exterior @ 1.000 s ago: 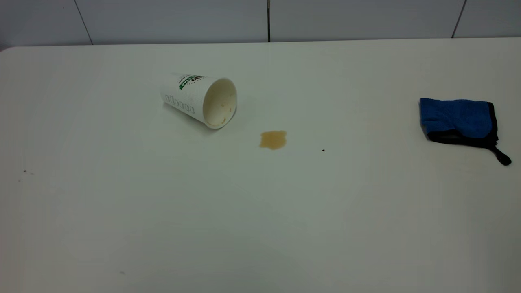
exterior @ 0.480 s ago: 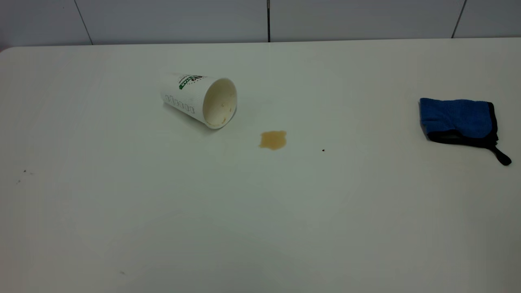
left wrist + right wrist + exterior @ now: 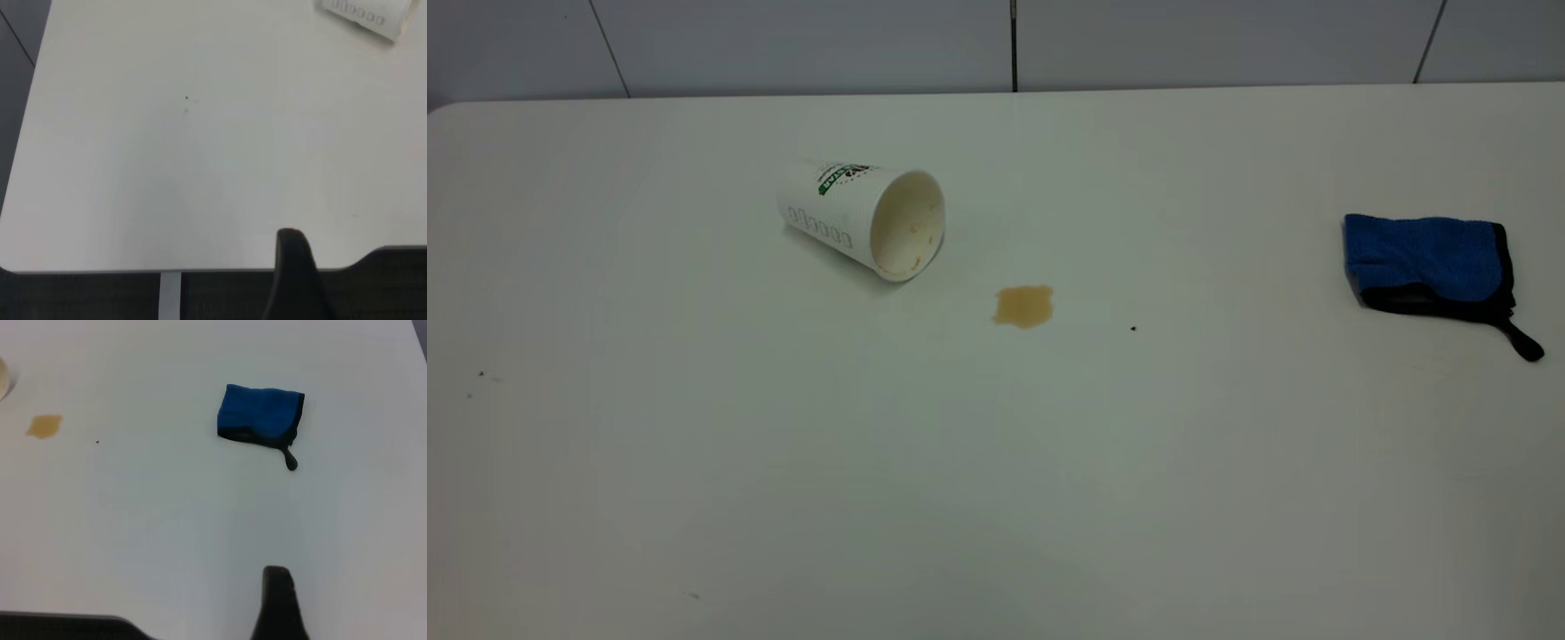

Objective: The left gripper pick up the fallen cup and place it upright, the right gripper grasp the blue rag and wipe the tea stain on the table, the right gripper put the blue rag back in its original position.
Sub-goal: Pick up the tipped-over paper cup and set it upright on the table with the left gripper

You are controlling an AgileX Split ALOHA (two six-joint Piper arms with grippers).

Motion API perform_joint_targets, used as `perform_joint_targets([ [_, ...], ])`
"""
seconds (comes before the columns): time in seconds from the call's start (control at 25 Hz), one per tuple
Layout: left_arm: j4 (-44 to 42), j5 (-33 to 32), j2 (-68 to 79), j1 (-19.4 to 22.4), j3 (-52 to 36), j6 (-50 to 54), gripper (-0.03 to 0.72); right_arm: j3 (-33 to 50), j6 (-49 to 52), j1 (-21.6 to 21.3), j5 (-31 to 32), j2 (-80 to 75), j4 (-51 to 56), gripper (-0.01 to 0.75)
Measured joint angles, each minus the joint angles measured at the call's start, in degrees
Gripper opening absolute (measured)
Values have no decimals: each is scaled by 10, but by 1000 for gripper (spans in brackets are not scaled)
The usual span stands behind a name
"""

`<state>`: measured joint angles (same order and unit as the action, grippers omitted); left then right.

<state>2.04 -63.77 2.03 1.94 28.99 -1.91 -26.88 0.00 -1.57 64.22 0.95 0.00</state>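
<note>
The white paper cup (image 3: pixel 863 218) lies on its side on the white table (image 3: pixel 996 498), at the back left, its cream mouth turned toward the tea stain. That light-brown tea stain (image 3: pixel 1024 305) sits just right of the cup's rim. The folded blue rag (image 3: pixel 1427 262) rests flat near the right edge, its black loop tab trailing to the right. Neither gripper appears in the exterior view. In the left wrist view a black tip of my left gripper (image 3: pixel 291 267) hovers over the table's near edge, far from the cup (image 3: pixel 363 13). My right gripper (image 3: pixel 277 597) hangs well short of the rag (image 3: pixel 261 413) and the stain (image 3: pixel 44 425).
A tiny black speck (image 3: pixel 1134 328) lies right of the stain, and a few faint specks (image 3: pixel 480 374) mark the left side. A grey panelled wall (image 3: pixel 1014 44) runs behind the table's far edge. Dark floor shows past the table's edge (image 3: pixel 87 293) in the left wrist view.
</note>
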Motion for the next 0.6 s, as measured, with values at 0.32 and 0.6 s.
perform_joint_targets([
  [0.32, -6, 49, 234, 0, 119, 29, 515, 0, 0, 0, 0, 0, 0, 590],
  [0.6, -62, 197, 454, 0, 129, 30, 509, 0, 0, 0, 0, 0, 0, 590],
])
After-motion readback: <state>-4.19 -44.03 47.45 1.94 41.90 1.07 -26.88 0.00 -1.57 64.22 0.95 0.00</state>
